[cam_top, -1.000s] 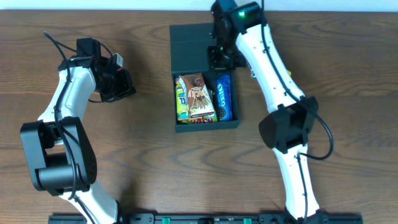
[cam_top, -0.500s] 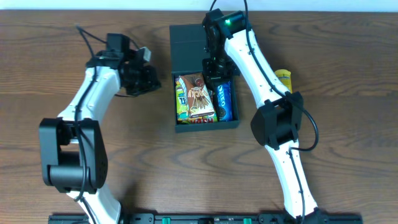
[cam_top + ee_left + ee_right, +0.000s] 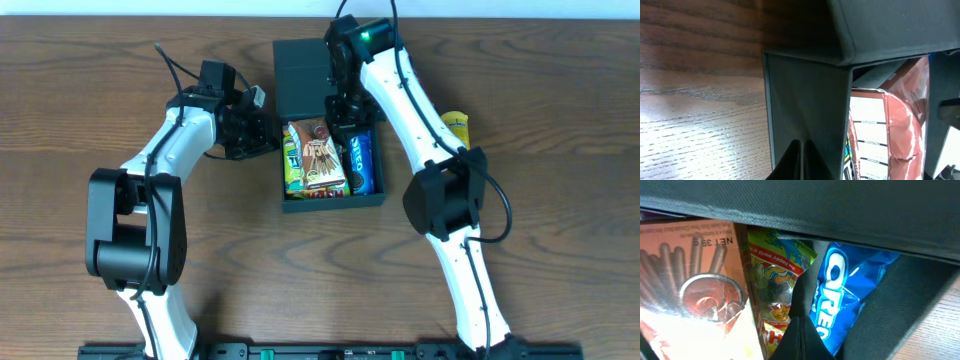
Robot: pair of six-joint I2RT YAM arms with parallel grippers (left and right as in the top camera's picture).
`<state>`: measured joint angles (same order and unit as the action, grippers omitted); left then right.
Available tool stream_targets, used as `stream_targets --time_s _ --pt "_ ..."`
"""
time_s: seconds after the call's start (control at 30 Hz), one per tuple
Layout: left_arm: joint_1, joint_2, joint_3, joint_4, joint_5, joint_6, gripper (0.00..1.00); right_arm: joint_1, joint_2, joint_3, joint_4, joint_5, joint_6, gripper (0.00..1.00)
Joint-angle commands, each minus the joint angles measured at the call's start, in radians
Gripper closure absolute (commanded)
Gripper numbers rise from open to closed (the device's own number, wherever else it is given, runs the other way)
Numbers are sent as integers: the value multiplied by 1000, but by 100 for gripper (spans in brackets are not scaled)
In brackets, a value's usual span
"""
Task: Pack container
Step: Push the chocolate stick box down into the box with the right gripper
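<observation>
The container is a dark square box in the middle of the table, its flap lid lying open at the back. Inside lie a brown biscuit-stick box, a green sweets packet and a blue Oreo packet. My left gripper is shut and empty, its tips against the container's left wall. My right gripper is shut and empty, low over the back of the container. In the right wrist view its tips point between the sweets packet and the Oreo packet.
A yellow packet lies on the wooden table to the right of the container, beside the right arm. Bare wood stretches in front of the container and to its left.
My left arm has swung right across the table until its gripper reached the container's left wall. The right arm shifted slightly left a second ago and has since held still.
</observation>
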<state>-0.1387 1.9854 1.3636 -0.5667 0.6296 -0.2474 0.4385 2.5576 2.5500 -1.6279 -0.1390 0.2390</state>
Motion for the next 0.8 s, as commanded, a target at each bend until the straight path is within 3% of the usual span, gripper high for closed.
stream_targets --time_s 0.0,0.77 --pt "-2 4 -9 8 33 -12 94 13 -3 -39 11 -31 -26 99" --pt "-2 4 -9 18 33 -12 94 90 -3 -58 -12 -144 -106 99"
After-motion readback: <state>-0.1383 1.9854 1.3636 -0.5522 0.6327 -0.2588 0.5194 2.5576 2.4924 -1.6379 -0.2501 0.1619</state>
